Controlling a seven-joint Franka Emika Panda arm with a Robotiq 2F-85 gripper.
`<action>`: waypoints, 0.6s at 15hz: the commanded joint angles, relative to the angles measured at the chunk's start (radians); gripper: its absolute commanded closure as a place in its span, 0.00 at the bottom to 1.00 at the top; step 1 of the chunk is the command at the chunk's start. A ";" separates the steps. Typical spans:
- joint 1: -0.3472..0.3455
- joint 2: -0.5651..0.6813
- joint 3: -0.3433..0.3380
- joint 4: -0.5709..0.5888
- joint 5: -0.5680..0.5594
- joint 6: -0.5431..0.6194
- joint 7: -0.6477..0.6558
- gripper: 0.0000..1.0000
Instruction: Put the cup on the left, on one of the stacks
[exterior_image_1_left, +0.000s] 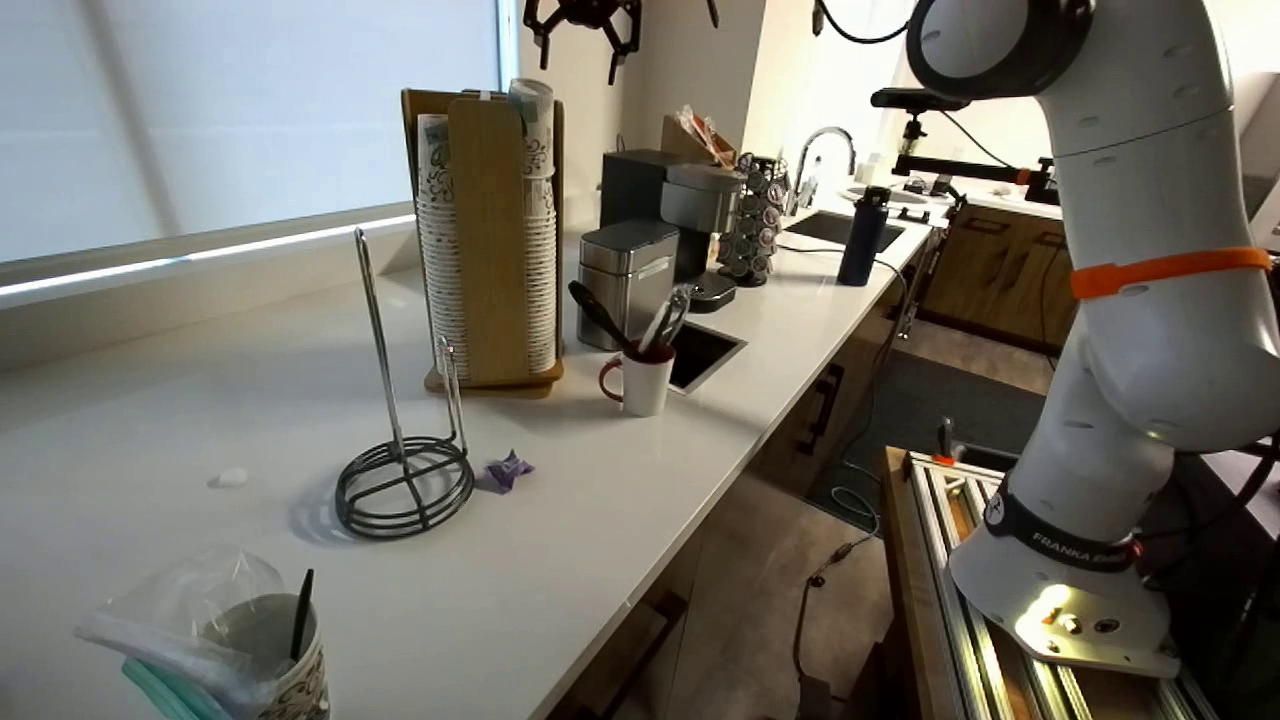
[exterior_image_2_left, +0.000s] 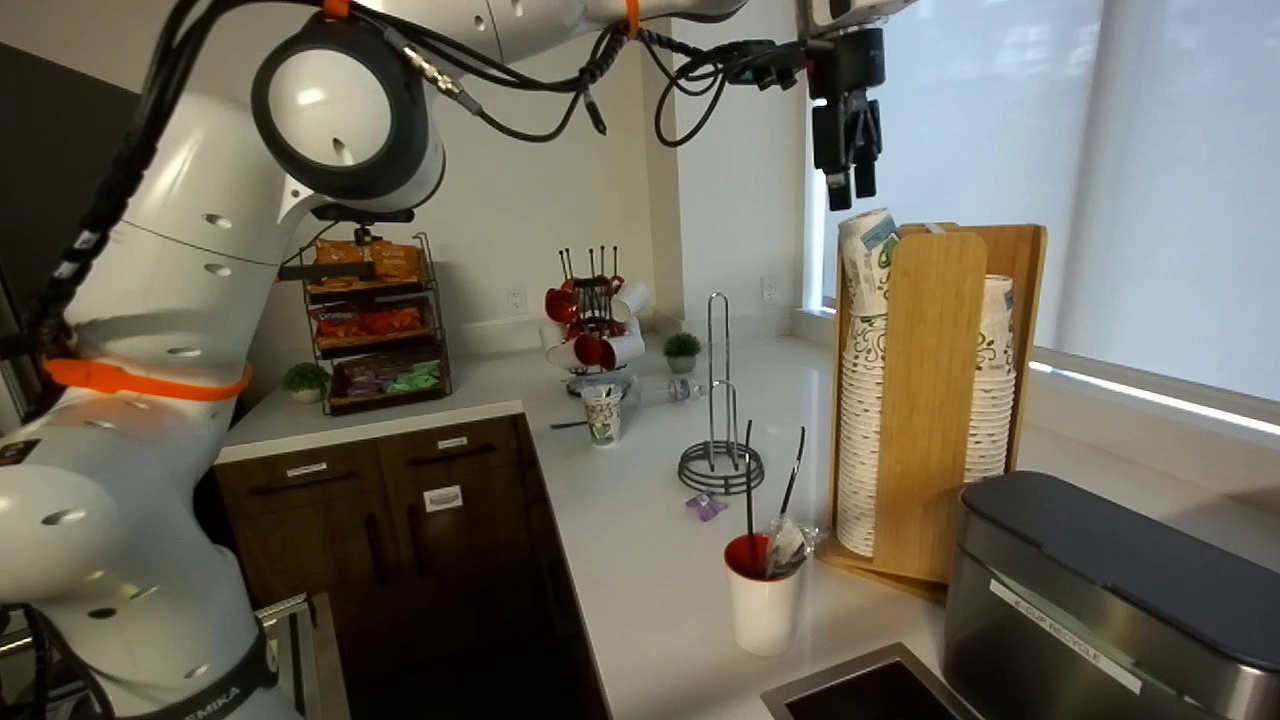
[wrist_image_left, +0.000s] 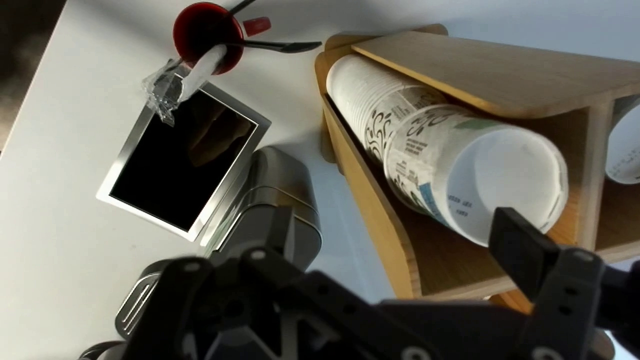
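A patterned paper cup (exterior_image_1_left: 303, 688) stands on the counter with a black stirrer and a clear plastic bag at it; it also shows in an exterior view (exterior_image_2_left: 602, 420). A wooden holder (exterior_image_1_left: 485, 240) (exterior_image_2_left: 930, 400) (wrist_image_left: 500, 70) bears stacks of white paper cups (exterior_image_1_left: 538, 260) (exterior_image_2_left: 862, 430) (wrist_image_left: 357, 82). One patterned cup (exterior_image_1_left: 533, 115) (exterior_image_2_left: 866, 262) (wrist_image_left: 420, 155) sits loosely and slightly tilted on top of one stack, rising above the holder. My gripper (exterior_image_1_left: 578, 74) (exterior_image_2_left: 852, 195) (wrist_image_left: 395, 225) is open and empty, above the holder. Its fingers point down, apart from the top cup.
A wire stand (exterior_image_1_left: 405, 490) and a purple wrapper (exterior_image_1_left: 510, 470) are near the holder. A red-and-white mug (exterior_image_1_left: 645, 380) with utensils stands by a dark counter opening (wrist_image_left: 180, 160). A steel bin (exterior_image_2_left: 1110, 590) stands beside the holder. A window blind (exterior_image_2_left: 1150, 200) is behind.
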 joint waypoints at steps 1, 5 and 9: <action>-0.007 0.031 -0.001 0.013 -0.003 0.026 -0.020 0.00; -0.012 0.055 -0.001 0.022 0.001 0.026 -0.039 0.00; -0.026 0.076 -0.030 0.003 -0.031 0.100 -0.044 0.00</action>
